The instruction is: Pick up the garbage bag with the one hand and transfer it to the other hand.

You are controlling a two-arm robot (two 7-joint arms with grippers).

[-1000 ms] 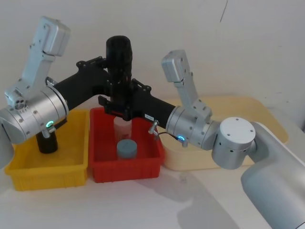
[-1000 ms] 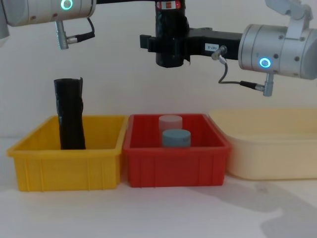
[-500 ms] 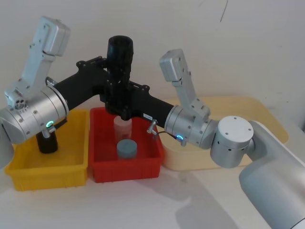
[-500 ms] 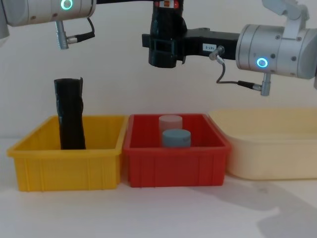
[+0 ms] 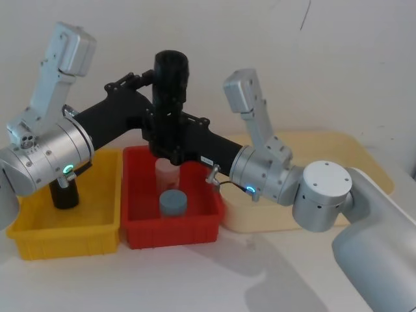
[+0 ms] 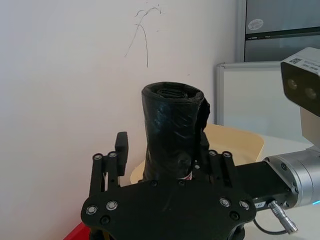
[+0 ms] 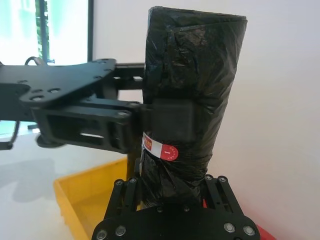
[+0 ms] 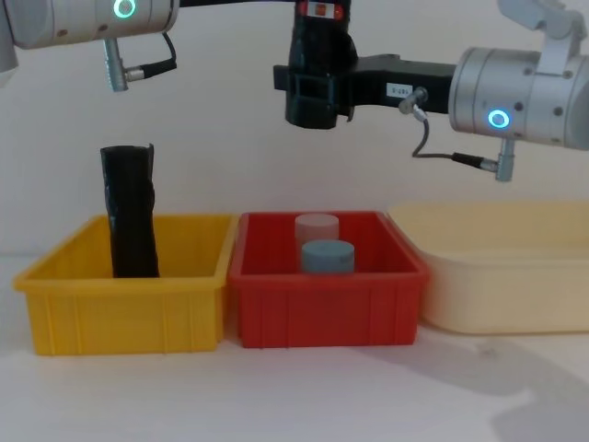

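Bag: black plastic roll, upright in mid-air, straight above the red bin and well clear of it. In the chest view it sits at 12 o'clock, its top cut off by the frame edge.
Label: small red-and-white sticker on the bag's lower half.
Left tool: black two-finger tool on the wrist with the green ring. It reaches to the bag from 9 o'clock and its fingers flank the bag's middle. It is partly open: in the left wrist view one finger stands apart from the bag, with wall showing between. In the right wrist view its near pad lies across the front of the bag, just above the label.
Right tool: black tool on the wrist with the blue ring. It reaches in from 3 o'clock and is closed around the bag's lower end, below the label, carrying it.
Red bin contents: a grey puck in front and a pale pink puck just behind it.
Yellow bin: bin just beside the red bin at its 9 o'clock. A thin black roll with an uneven surface stands upright inside.
Tray: cream tray just beside the red bin at its 3 o'clock.
Desk: white top carrying both bins and the tray.
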